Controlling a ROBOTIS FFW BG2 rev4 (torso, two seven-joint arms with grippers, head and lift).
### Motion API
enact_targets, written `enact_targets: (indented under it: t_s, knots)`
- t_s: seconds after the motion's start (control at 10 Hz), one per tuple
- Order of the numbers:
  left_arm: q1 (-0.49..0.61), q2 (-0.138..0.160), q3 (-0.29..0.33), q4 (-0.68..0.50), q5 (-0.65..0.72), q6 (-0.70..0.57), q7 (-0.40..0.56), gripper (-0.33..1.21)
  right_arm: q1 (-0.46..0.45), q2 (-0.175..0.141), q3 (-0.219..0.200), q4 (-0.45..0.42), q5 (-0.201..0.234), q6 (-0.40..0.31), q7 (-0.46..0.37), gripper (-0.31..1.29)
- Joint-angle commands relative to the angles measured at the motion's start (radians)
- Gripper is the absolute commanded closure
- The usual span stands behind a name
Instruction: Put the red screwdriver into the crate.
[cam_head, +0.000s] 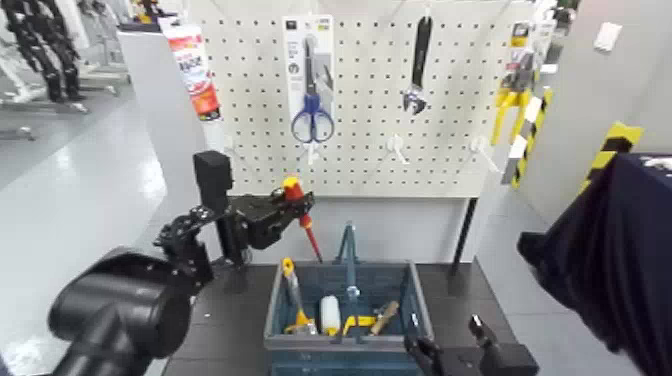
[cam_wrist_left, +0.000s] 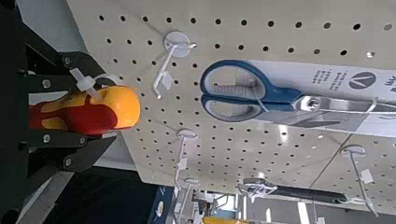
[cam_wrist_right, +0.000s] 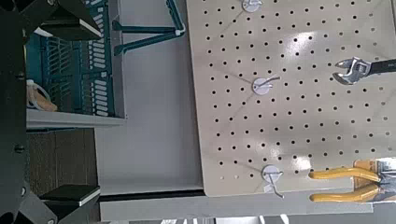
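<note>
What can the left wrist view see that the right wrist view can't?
Only the left wrist view shows the screwdriver, held in the left end effector, and the scissors.
Only the right wrist view shows the crate.
Both show the pegboard, hooks and wrench.

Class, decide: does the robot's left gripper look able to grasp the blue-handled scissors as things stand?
Probably not: the left gripper is closed around the red screwdriver, leaving no free jaws for the scissors on the pegboard.
</note>
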Motion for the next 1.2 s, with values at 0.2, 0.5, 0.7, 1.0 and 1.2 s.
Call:
enact_targets:
  t_s: [0.2,0.5,0.7,1.0,1.2]
  knots:
    - [0.062,0.003,0.006,-0.014,0.086,0.029,0.039,1.15,0.000,0.000,-0.001,0.000,-0.002,-0.005,0.000,0.14]
    - [0.092,0.004,-0.012,0.033,0.169,0.037,0.077,1.15,0.000,0.000,-0.001,0.000,-0.003,-0.011,0.000,0.14]
    - [0.086,0.003,-0.034,0.081,0.207,0.049,0.109,1.15,-0.001,0.000,-0.001,0.000,-0.005,-0.014,0.002,0.14]
    - [0.068,-0.003,-0.074,0.171,0.267,0.050,0.149,1.15,-0.001,0.000,-0.001,0.002,-0.006,-0.015,0.003,0.14]
    - [0.049,-0.008,-0.118,0.223,0.330,0.052,0.186,1.14,-0.003,0.000,0.000,0.003,-0.006,-0.017,0.003,0.14]
